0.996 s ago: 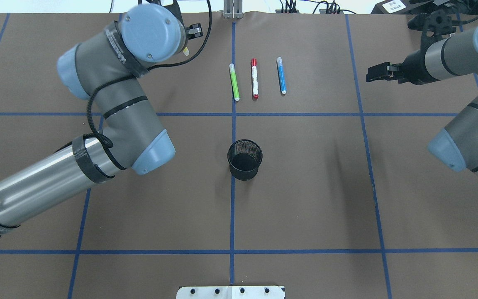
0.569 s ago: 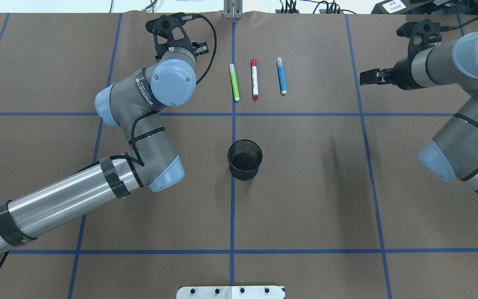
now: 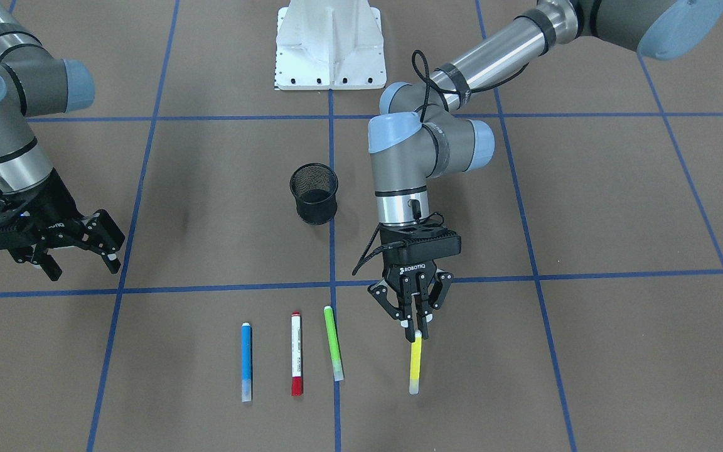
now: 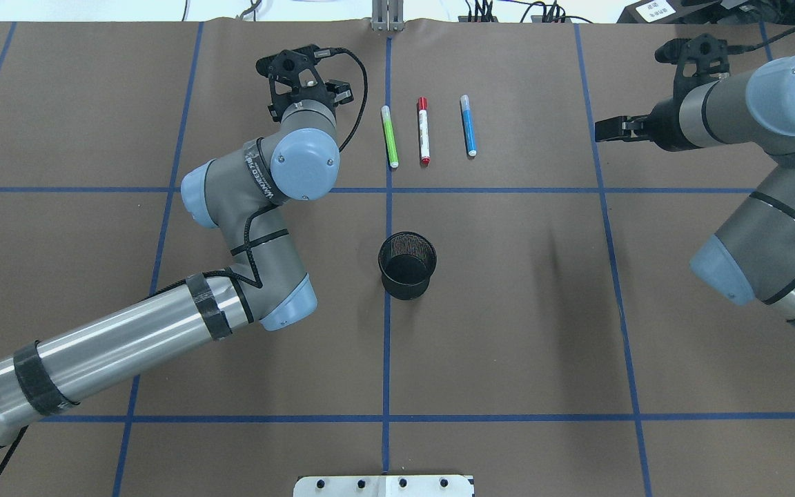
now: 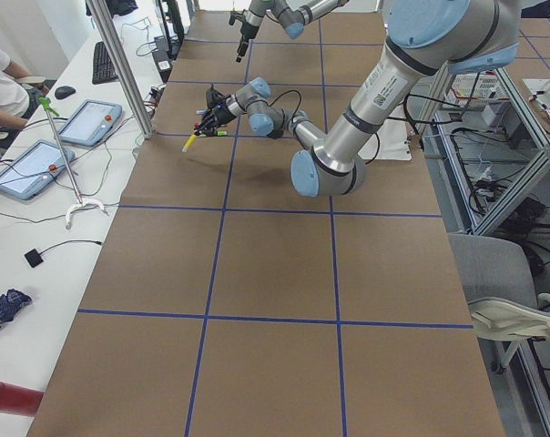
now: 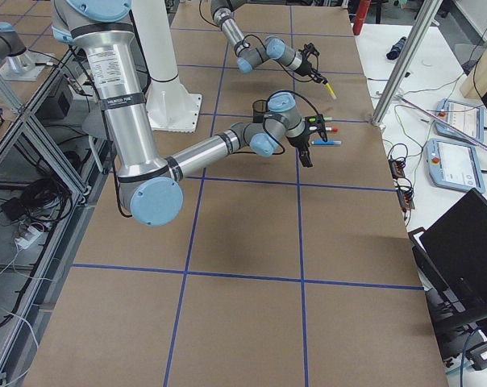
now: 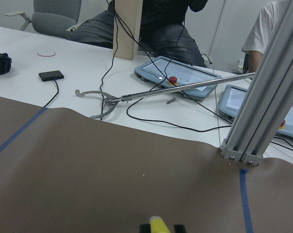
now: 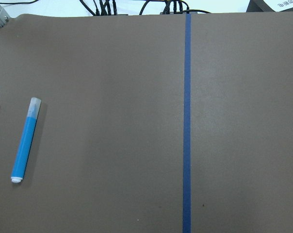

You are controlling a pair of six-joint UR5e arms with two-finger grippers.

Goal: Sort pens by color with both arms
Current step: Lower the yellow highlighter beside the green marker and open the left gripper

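Note:
My left gripper (image 3: 416,326) is shut on the upper end of a yellow pen (image 3: 415,364), which points down toward the table to the right of the row in the front-facing view; its tip also shows in the left wrist view (image 7: 156,224). I cannot tell if it touches the table. A lime green pen (image 4: 390,137), a white pen with red caps (image 4: 424,131) and a blue pen (image 4: 468,125) lie side by side. My right gripper (image 3: 83,267) is open and empty, off to the blue pen's side. The blue pen also shows in the right wrist view (image 8: 25,141).
A black mesh cup (image 4: 407,264) stands upright at the table's middle, nearer the robot than the pens. The white pedestal base (image 3: 330,44) sits at the robot's edge. Blue tape lines (image 4: 387,304) grid the brown table. Cables and tablets lie beyond the far edge.
My left arm has swung right and lowered toward the row of pens, carrying the yellow pen. My right gripper has shifted slightly left. The three lying pens have not moved.

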